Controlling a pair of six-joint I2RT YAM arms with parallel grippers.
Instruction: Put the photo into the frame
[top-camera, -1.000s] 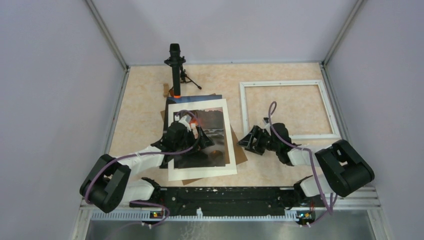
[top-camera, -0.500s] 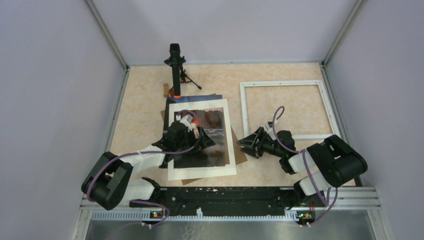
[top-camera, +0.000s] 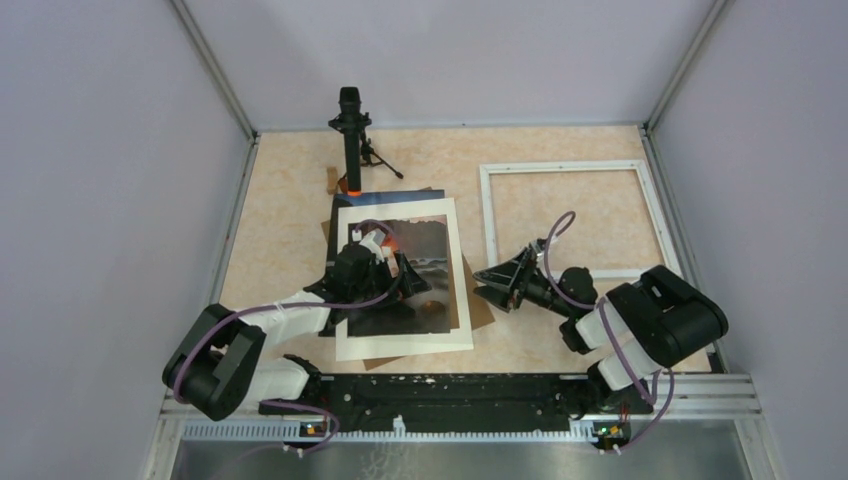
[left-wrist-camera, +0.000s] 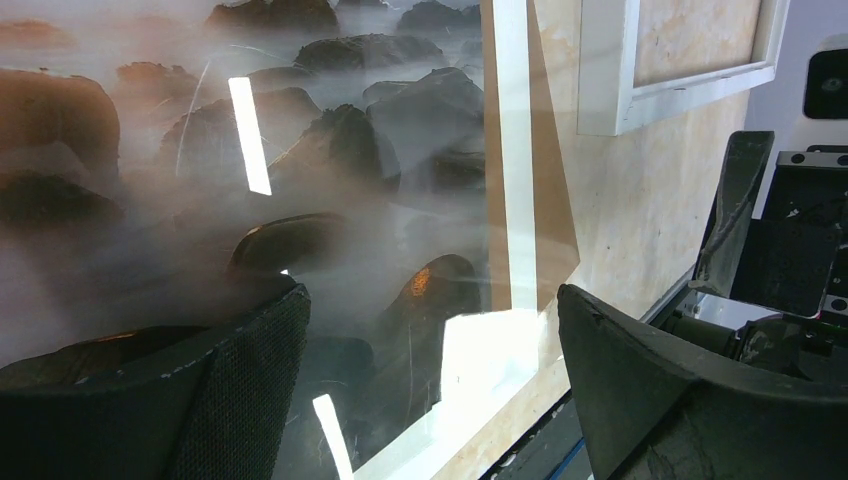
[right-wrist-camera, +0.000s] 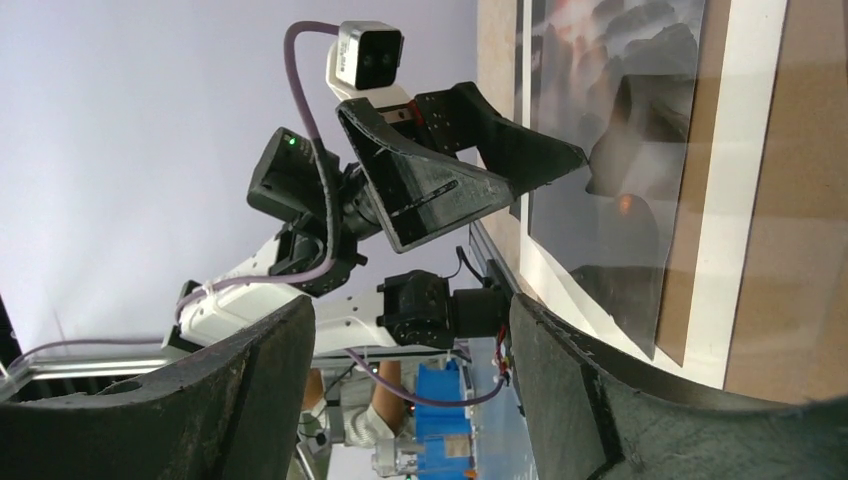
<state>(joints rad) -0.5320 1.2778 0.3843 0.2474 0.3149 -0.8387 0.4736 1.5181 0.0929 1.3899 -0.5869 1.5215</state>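
The photo (top-camera: 437, 262), a dark rocky seascape with a white border, lies flat left of centre on the table. My left gripper (top-camera: 388, 262) hovers over its middle, open, with nothing between the fingers; in the left wrist view the print (left-wrist-camera: 300, 150) fills the space under the left gripper (left-wrist-camera: 430, 385). The thin white frame (top-camera: 565, 167) lies empty at the back right, its corner (left-wrist-camera: 607, 90) showing. My right gripper (top-camera: 483, 284) stands open, turned sideways just right of the photo's edge, holding nothing. In the right wrist view the right gripper (right-wrist-camera: 410, 395) faces the photo (right-wrist-camera: 620, 120).
A brown cardboard sheet (top-camera: 484, 308) and a dark sheet (top-camera: 400, 194) lie under the photo. A black mini tripod (top-camera: 350, 135) stands at the back, behind the photo. Enclosure walls close in the left, right and rear sides.
My right gripper has risen and tilted up to point sideways, staying about as far from the photo's right edge. The left gripper and the photo have stayed where they were.
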